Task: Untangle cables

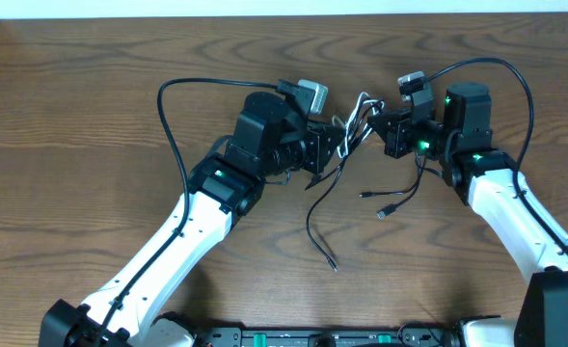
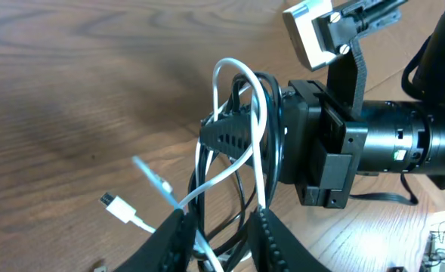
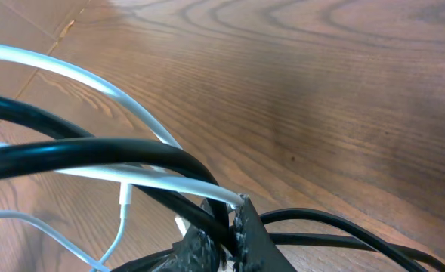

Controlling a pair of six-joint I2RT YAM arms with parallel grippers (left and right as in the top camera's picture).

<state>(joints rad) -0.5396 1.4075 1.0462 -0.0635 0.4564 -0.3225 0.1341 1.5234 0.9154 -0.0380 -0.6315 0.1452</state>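
Fingers, left pair (image 2: pixel 175 240): two, black, standing apart, with the cords (image 1: pixel 353 120) running through the gap between them. Whether either pad touches a strand cannot be told.

Fingers, right pair (image 3: pixel 245 243): two, black, pressed together and pinching cords just beyond their tips (seen from the left wrist, a ridged right finger (image 2: pixel 233 132) points straight at the left pair).

Cords: at least three.
- White cord (image 3: pixel 41 64): one. It arches up in a loop above the right fingers, crosses itself between the two grippers and runs down into the left pair's gap. One small white plug (image 2: pixel 115 205) hangs off to one side of the left fingers, above the wood.
- Black cords (image 3: pixel 94 151): at least two, tangled through the white loop and clamped beside it.

Loose dark ends, overhead count: three, trailing down from the fingers onto the table (image 1: pixel 91 87). The longest strand's plug (image 1: pixel 334 267) lies well apart from both grippers.

Camera box (image 2: pixel 310 34): one, pale, bracketed above the right fingers; no lettering on it can be read.

Cords and plugs: no brand or label legible in any view.
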